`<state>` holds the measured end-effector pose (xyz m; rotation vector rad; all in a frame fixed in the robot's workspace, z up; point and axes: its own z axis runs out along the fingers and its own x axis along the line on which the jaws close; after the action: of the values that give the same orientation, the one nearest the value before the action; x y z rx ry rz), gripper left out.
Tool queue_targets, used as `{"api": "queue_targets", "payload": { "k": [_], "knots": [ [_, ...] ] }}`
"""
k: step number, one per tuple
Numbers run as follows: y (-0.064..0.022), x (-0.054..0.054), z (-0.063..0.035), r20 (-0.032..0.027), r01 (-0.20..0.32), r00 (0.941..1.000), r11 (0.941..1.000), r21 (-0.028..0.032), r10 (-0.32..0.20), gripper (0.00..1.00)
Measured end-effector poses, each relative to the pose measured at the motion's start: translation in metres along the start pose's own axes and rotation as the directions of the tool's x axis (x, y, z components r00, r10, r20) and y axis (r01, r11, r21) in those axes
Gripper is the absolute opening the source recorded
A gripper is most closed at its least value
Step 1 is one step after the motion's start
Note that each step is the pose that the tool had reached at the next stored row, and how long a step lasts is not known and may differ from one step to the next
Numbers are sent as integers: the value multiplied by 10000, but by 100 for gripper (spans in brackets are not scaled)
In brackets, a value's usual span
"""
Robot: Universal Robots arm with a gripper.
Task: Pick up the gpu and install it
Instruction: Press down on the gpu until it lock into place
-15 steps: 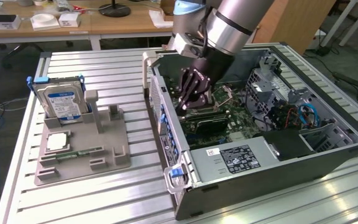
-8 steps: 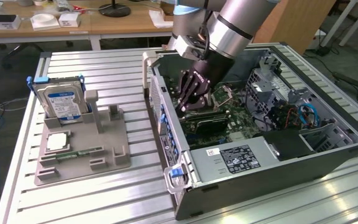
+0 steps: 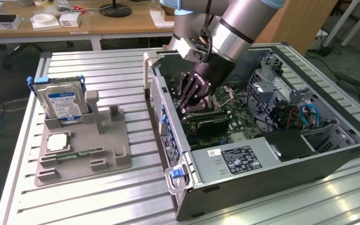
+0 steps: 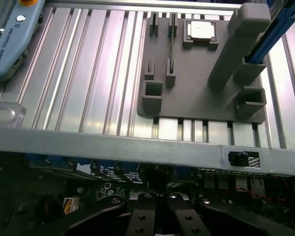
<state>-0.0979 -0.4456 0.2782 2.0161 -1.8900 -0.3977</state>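
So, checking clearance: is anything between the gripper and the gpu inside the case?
Nothing visible. The gripper, shut, sits right over the dark gpu on the motherboard inside the open case, with no cable or part between them.

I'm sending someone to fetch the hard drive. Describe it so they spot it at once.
Start at the grey holder tray on the slatted table, at the exterior view's left of the open computer case. The hard drive stands upright at its far end. It is silver with a blue label, unlike the flat parts beside it.

Silver arm [image 3: 243,23], black jointed hand [image 3: 196,96].
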Motion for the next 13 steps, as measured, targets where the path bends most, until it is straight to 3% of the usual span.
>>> {"api": "queue_targets", "payload": {
  "k": [6,10,13],
  "knots": [
    [-25,5,-67,-1,3,10000,10000,-52,-3,10],
    [-6,6,-106,-5,12,10000,10000,-49,-12,10],
    [-7,6,-107,-46,3,10000,10000,-21,-3,10]
  ]
}}
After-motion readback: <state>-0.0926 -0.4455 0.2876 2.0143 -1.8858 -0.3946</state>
